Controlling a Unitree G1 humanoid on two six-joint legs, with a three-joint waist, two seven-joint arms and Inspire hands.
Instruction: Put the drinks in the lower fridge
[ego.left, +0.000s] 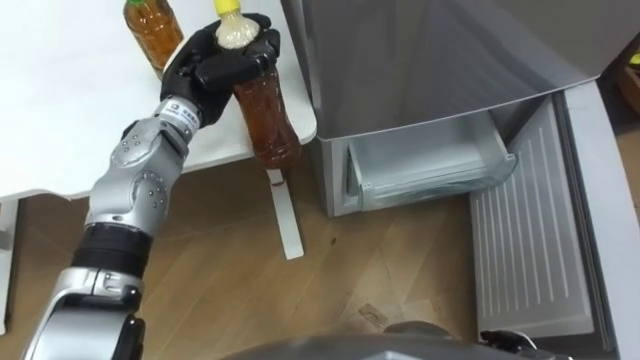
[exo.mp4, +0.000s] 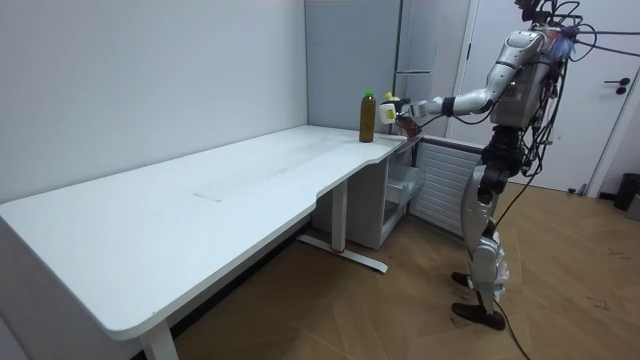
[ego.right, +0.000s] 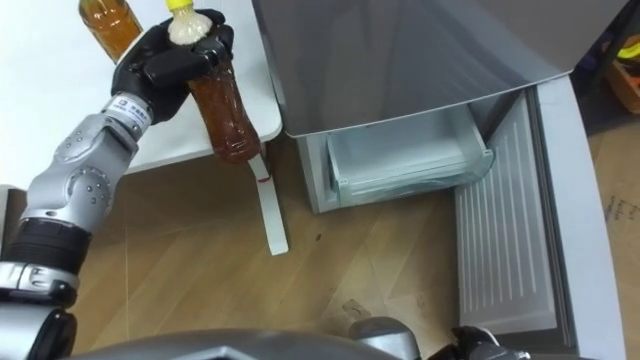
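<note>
Amber liquid fills the clear plastic bottle (ego.left: 265, 115) in the left eye view. The black left hand (ego.left: 215, 62) is clamped round its neck, below a yellow cap, at the edge of the white table (ego.left: 60, 100). Any label print is too small to read. A second bottle (ego.left: 152, 30) stands on the table.

Room view: the robot stands before the grey metal fridge (exo.mp4: 350, 60), arm extended.

Right eye view: the lower drawer (ego.right: 400, 160), translucent plastic, is pulled out, and the ribbed door (ego.right: 505, 240) hangs open.
</note>
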